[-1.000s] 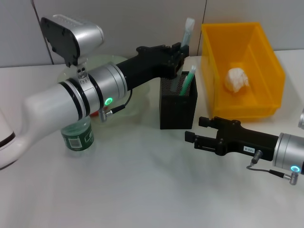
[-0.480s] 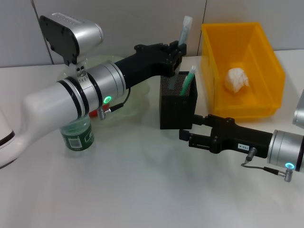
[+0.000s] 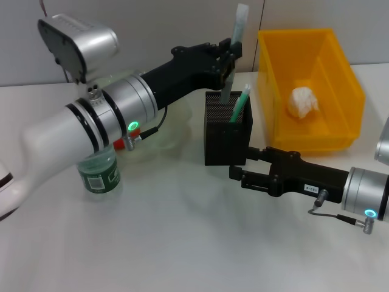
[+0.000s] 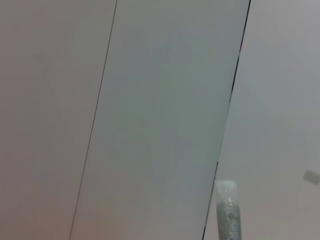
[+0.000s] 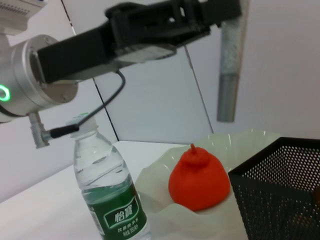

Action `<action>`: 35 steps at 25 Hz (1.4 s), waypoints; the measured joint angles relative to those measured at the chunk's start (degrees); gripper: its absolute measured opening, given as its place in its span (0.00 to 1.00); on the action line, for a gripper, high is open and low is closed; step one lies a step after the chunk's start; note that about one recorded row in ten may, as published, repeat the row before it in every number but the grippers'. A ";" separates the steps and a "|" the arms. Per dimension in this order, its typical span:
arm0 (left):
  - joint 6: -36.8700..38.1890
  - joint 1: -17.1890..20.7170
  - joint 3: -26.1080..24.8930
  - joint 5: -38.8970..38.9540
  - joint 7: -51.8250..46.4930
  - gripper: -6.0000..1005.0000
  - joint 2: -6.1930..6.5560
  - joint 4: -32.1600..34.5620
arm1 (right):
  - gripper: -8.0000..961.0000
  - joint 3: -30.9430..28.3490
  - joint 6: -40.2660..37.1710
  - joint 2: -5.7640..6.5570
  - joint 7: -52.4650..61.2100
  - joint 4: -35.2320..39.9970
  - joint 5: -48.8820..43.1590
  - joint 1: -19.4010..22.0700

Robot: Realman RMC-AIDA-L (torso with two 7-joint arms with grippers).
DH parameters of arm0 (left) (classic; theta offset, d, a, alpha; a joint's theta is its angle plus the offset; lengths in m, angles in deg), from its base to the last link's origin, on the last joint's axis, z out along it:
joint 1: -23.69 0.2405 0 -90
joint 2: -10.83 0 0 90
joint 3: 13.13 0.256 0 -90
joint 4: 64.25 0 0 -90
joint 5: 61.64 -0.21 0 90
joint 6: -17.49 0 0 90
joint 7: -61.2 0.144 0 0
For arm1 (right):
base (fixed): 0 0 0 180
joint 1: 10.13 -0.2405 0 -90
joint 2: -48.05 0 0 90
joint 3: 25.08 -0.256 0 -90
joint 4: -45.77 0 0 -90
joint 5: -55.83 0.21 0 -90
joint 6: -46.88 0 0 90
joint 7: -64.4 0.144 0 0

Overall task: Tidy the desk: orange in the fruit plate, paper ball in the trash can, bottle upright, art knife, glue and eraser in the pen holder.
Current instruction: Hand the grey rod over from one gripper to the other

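The orange (image 5: 199, 176) sits in the fruit plate (image 5: 155, 180), the paper ball (image 3: 302, 101) lies in the yellow bin (image 3: 338, 79), and the bottle (image 3: 99, 172) stands upright on the counter (image 3: 152, 243). The left tool (image 3: 226, 59) is clamped on a grey-green stick (image 3: 233, 48), likely the glue, above the black pen holder (image 3: 227, 131), which already holds one green item (image 3: 240, 104). The right tool (image 3: 238, 168), wide open and empty, rests beside the holder. Compared with a second ago, the stick is higher and the right tool is nearer the holder.
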 joint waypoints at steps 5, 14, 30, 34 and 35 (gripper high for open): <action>2.66 1.57 -1.34 0.01 0.14 0.15 0.08 0.33 | 0.80 -0.21 0.00 0.02 -0.01 0.05 0.03 0.16; 3.39 1.24 -1.40 -0.05 1.73 0.15 0.01 -0.01 | 0.80 -0.34 -0.01 0.06 -0.04 0.05 0.06 0.19; 9.41 2.66 -2.47 -0.07 1.77 0.15 0.05 1.14 | 0.80 -0.40 -0.62 0.12 0.68 -0.28 0.65 0.24; 11.78 7.11 -2.73 -0.21 1.87 0.15 0.38 5.99 | 0.80 -0.44 -1.66 0.27 0.83 -0.48 0.93 0.51; 11.87 8.08 -2.73 -0.29 1.92 0.15 0.41 7.00 | 0.80 -0.44 -2.19 0.30 0.84 -0.70 0.99 0.69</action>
